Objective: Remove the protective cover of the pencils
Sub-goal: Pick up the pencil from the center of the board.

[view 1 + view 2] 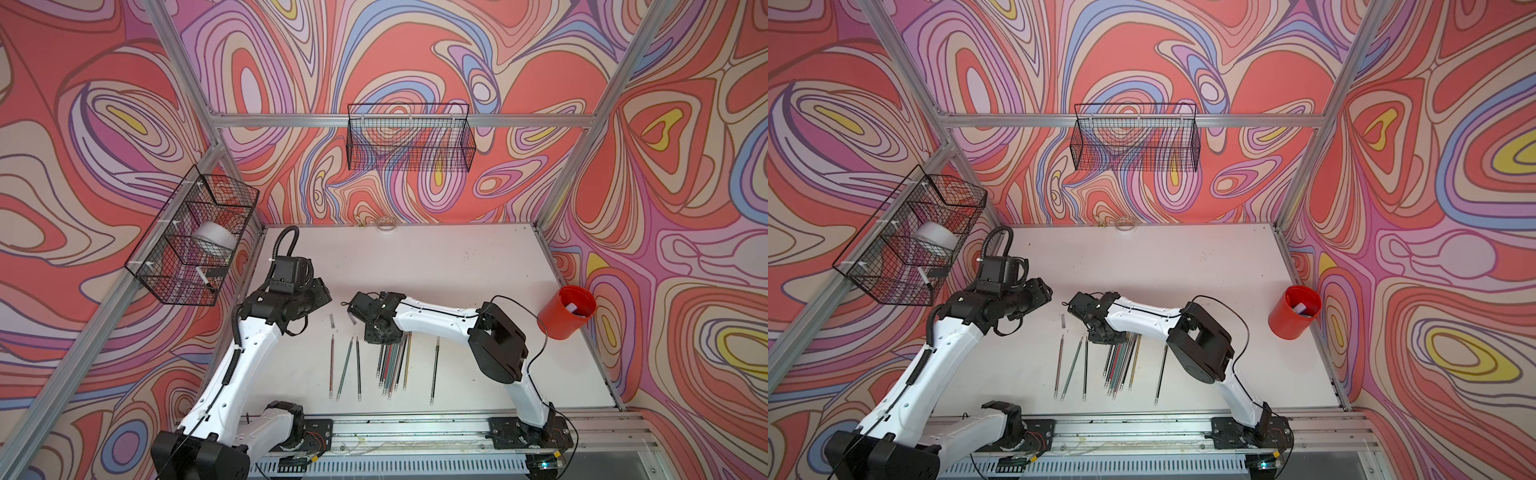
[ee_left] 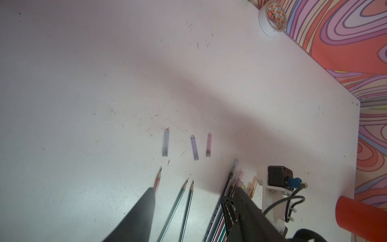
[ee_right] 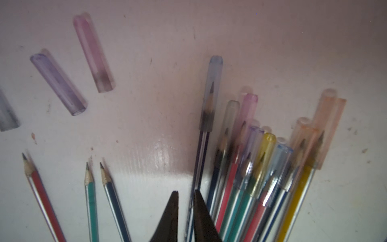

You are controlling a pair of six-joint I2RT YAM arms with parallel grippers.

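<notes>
The left arm [image 1: 249, 357] and right arm [image 1: 436, 318] match: glossy white shell links dotted with small screws, joined by chunky black joint housings [image 1: 498, 343]. A ribbed black hose [image 1: 292, 228] arches over the boxy black left wrist camera [image 1: 286, 270], and a thin black cable [image 1: 541, 328] runs along the right arm. The right wrist camera [image 2: 278, 176] is a small black block on a white bracket [image 2: 263, 178] with a blue plug [image 2: 294, 181]. Black base plates [image 1: 505, 428] anchor both. The right gripper [image 3: 186, 191] has two black fingers [image 3: 167, 220] tapering to narrow tips.
</notes>
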